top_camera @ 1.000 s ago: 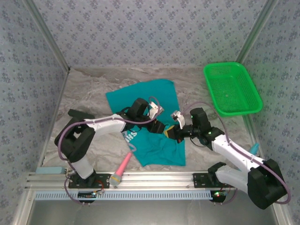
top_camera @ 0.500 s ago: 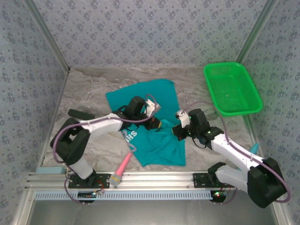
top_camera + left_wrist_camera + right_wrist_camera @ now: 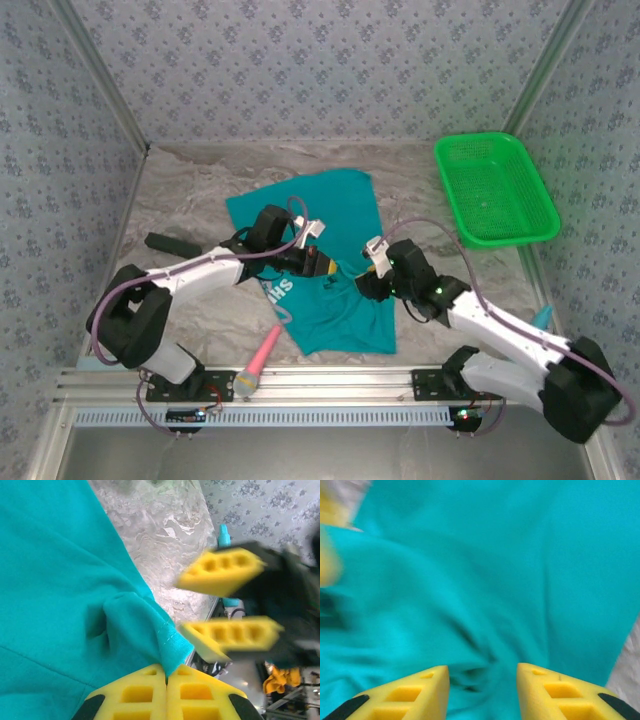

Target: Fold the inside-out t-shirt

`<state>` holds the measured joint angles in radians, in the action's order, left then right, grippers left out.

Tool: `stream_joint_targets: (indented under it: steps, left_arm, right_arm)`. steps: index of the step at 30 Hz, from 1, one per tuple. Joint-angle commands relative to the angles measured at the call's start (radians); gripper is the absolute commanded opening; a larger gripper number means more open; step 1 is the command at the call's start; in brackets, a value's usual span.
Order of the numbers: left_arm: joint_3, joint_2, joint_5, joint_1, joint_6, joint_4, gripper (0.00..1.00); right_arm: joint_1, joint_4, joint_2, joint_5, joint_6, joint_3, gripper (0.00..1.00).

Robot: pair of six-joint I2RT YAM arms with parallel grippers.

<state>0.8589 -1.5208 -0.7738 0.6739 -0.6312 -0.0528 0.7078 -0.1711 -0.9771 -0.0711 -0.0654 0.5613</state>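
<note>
One t-shirt [image 3: 340, 312]; one green basket [image 3: 495, 195] (beyond the right gripper [image 3: 361, 283]); one pink-handled tool [image 3: 263, 352] near the left gripper [image 3: 327, 268]; one dark block [image 3: 172, 243].

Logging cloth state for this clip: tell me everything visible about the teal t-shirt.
The t-shirt is soft teal cloth, lying partly rumpled on the marbled table, with white lettering showing on it. A stitched hem edge is pinched in the shut left end effector and bunched into a fold there. The right end effector hovers open over the cloth close by; contact cannot be told.
</note>
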Motion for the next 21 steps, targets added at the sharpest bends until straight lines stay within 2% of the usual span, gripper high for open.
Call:
stream_joint_targets:
  steps: [1, 4, 6, 8, 11, 14, 21]
  left_arm:
    - [-0.003, -0.02, -0.045, -0.008, -0.093, -0.044, 0.0]
    - [0.001, -0.025, -0.058, -0.009, -0.112, -0.041, 0.0]
    - [0.006, -0.017, -0.057, -0.011, -0.125, -0.032, 0.0]
    - [0.005, -0.001, -0.055, -0.01, -0.133, -0.031, 0.0]
    - [0.007, 0.022, -0.058, -0.011, -0.118, 0.004, 0.0]
    - [0.014, 0.049, -0.063, -0.01, -0.1, 0.061, 0.02]
    - [-0.006, 0.098, -0.066, -0.01, -0.113, 0.061, 0.03]
  right_arm:
    - [0.055, -0.012, 0.11, 0.081, 0.122, -0.024, 0.42]
    - [0.106, 0.057, 0.158, 0.009, 0.282, -0.08, 0.42]
    - [0.138, 0.124, 0.149, -0.098, 0.459, -0.109, 0.42]
    - [0.155, 0.179, 0.098, -0.136, 0.572, -0.108, 0.43]
    - [0.13, 0.233, -0.025, -0.162, 0.699, -0.077, 0.45]
    - [0.088, 0.34, -0.129, -0.169, 0.726, -0.055, 0.45]
    - [0.037, 0.389, -0.324, -0.238, 0.789, 0.026, 0.45]
